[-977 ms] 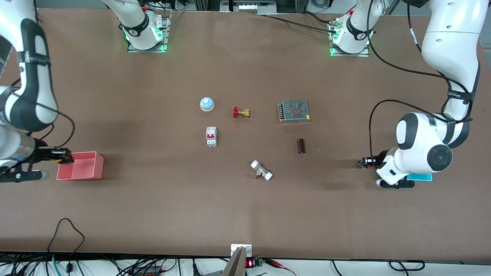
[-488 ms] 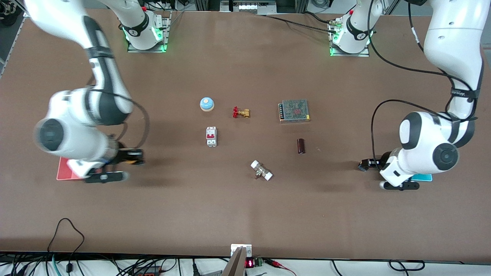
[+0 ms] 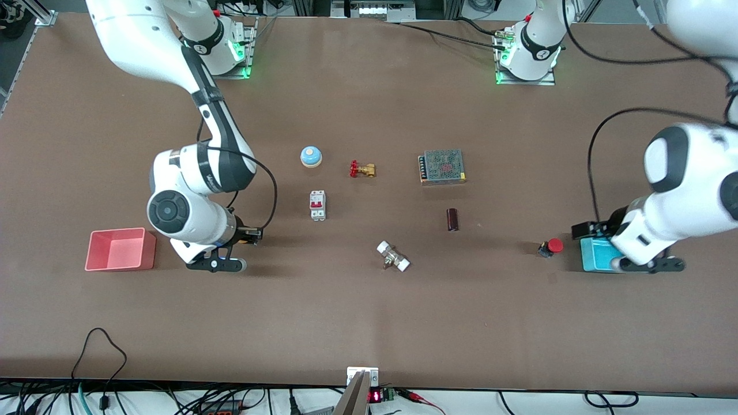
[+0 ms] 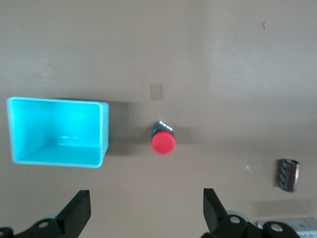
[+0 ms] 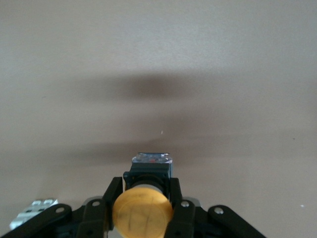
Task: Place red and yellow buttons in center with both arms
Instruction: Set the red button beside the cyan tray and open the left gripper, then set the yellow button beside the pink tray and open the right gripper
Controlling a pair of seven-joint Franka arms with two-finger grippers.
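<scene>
The red button (image 3: 550, 248) stands upright on the brown tabletop (image 3: 369, 311), beside the cyan bin (image 3: 594, 256). It also shows in the left wrist view (image 4: 163, 143). My left gripper (image 3: 583, 230) is open and empty above the bin's edge; its fingers (image 4: 79, 214) stand wide apart, clear of the button. My right gripper (image 3: 252, 235) is shut on the yellow button (image 5: 142, 214), gripping its black body well above the tabletop, between the pink bin (image 3: 121, 249) and the circuit breaker (image 3: 317, 205).
A blue bell (image 3: 311, 156), a red-handled brass valve (image 3: 362, 169), a mesh-topped power supply (image 3: 443, 166), a dark cylinder (image 3: 453, 219) and a white-ended fitting (image 3: 393, 256) lie around the middle of the table.
My right arm has swung from the pink bin toward the middle with the yellow button. My left gripper has let go of the red button and drawn back over the cyan bin.
</scene>
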